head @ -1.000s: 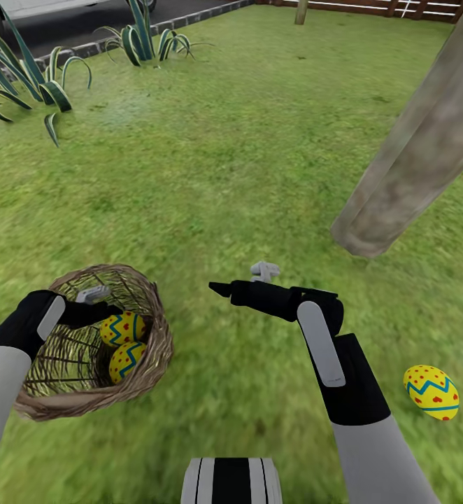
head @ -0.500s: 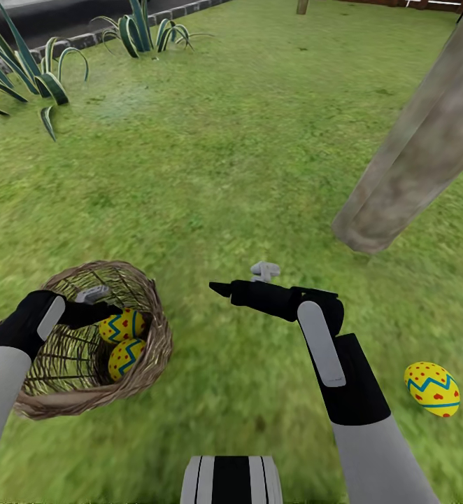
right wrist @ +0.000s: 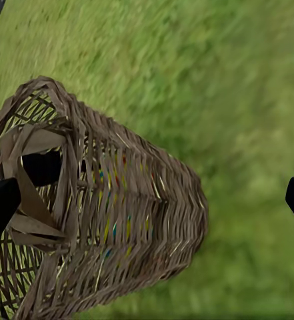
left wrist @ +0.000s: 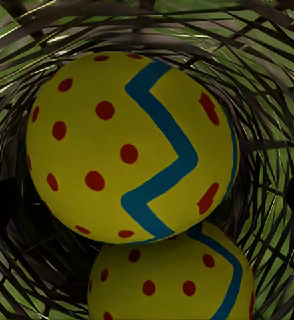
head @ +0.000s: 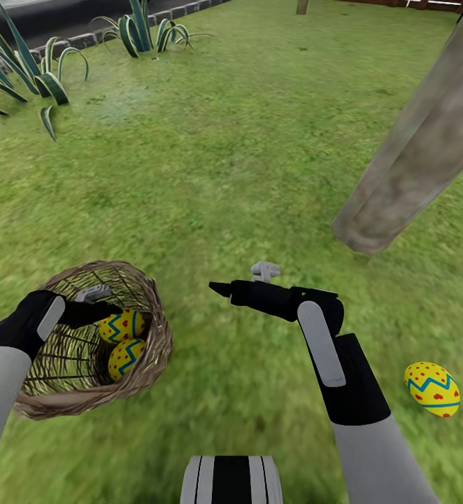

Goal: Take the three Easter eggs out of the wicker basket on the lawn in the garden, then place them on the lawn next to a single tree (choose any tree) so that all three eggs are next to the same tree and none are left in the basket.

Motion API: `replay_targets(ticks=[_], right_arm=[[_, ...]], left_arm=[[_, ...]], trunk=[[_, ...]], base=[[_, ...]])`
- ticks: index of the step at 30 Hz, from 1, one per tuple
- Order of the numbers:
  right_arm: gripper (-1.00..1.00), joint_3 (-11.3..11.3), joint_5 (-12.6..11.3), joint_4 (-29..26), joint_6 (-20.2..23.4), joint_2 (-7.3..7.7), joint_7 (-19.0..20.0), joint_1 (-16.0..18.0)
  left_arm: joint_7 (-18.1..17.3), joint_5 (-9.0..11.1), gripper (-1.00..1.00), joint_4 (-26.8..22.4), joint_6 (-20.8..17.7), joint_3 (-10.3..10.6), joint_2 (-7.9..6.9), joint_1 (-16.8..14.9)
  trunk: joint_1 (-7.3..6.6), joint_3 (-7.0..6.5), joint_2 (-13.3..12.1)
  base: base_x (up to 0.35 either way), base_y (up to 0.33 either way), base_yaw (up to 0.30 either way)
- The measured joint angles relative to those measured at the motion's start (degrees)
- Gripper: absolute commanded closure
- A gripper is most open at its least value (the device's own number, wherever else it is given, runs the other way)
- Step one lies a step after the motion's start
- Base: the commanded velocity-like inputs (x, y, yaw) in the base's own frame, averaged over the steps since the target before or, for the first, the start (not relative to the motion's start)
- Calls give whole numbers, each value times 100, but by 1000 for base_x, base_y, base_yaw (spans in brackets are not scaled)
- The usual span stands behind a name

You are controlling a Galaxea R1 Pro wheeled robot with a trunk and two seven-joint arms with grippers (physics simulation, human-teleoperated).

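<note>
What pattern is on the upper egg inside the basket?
The upper egg is yellow with red dots and a blue zigzag band; left wrist view shows it best.

Bright, even daylight over the lawn (head: 245,140), with no clear direction and no hard cast shadows. Only faint darkening under the wicker basket (head: 147,364) and around the foot of the tree trunk (head: 413,161). No glare or blown highlights. Soft, smeared grass texture toward the lower edge of the head view; sharper on the spiky plants (head: 22,70) far off. Strong perspective slant on the trunk near the frame edge. Crisp, saturated colour on the nearer egg (left wrist: 130,143) in the left wrist view, dim between the weave behind it. Blurred, streaky grass (right wrist: 240,100) throughout the right wrist view, basket weave (right wrist: 120,220) moderately sharp.
</note>
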State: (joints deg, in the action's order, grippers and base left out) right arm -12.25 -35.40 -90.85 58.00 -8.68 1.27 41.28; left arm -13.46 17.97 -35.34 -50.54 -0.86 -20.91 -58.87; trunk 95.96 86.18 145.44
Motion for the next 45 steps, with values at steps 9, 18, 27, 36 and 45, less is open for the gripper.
replay_targets(ticks=[9,18,27,36,45], right_arm=[[-100,7,0,0,3,0,0,8],[-100,2,-15,0,3,-13,0,39],[-100,-7,-18,0,3,-17,0,52],[-100,-9,-18,0,3,-26,0,53],[-100,-9,-18,0,3,-26,0,53]], left_arm=[[-10,12,-100,-4,37,0,0,0],[-11,18,-100,-4,48,-1,-26,0],[-2,13,-100,0,51,-1,-75,0],[2,7,-100,2,185,-1,-79,0],[2,4,-100,-2,296,-20,-79,0]], trunk=[[0,0,0],[10,89,5],[10,89,5],[21,177,11],[34,288,17]], base=[[0,0,0],[0,0,0],[0,0,0],[0,0,0],[0,0,0]])
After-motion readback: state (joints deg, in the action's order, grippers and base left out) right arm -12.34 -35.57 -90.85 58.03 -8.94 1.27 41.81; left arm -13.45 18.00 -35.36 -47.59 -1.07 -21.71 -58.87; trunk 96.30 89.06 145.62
